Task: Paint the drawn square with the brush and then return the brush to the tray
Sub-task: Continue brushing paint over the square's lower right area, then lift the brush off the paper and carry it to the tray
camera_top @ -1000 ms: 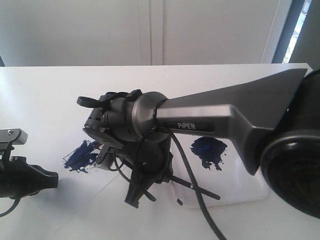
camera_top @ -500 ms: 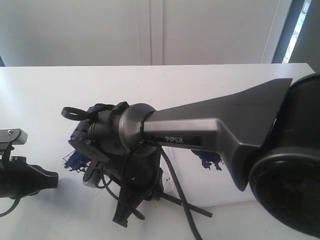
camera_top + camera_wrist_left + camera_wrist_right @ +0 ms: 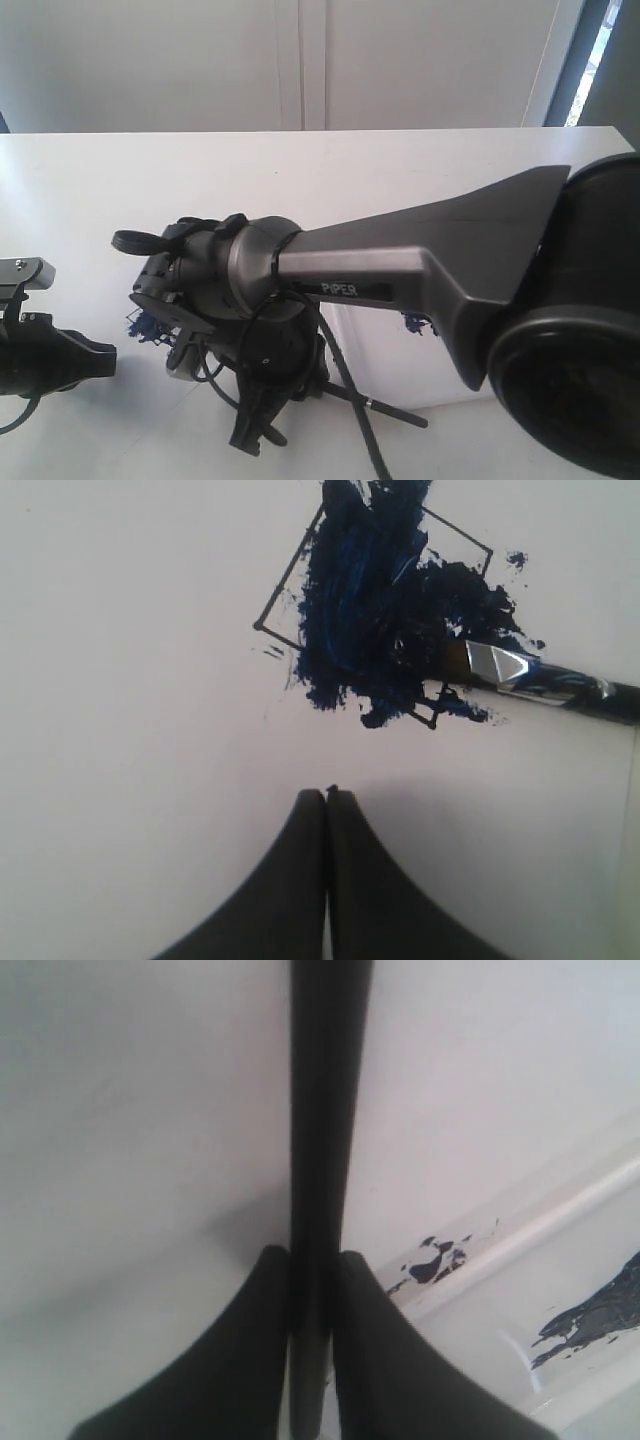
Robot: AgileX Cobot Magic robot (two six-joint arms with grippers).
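Note:
The drawn square (image 3: 385, 600), a thin black outline, is smeared thickly with dark blue paint. The brush (image 3: 505, 666) lies across one corner of it, its stained bristles in the paint and its silver ferrule just outside. My right gripper (image 3: 315, 1260) is shut on the brush's black handle (image 3: 322, 1110). My left gripper (image 3: 327, 795) is shut on nothing, a short way from the square over bare paper. In the exterior view the right arm hides most of the square (image 3: 148, 322); the handle's end (image 3: 398, 413) sticks out to the right.
The white tray (image 3: 470, 385) lies right of the square, mostly under the right arm, with a bit of its blue blot (image 3: 418, 322) showing. Its raised rim (image 3: 560, 1222) runs close to the right gripper. The left gripper (image 3: 105, 353) is held well above the table.
The right arm has shifted a little left with the brush. It now covers most of the square and of the tray's blot. The left arm has not moved.

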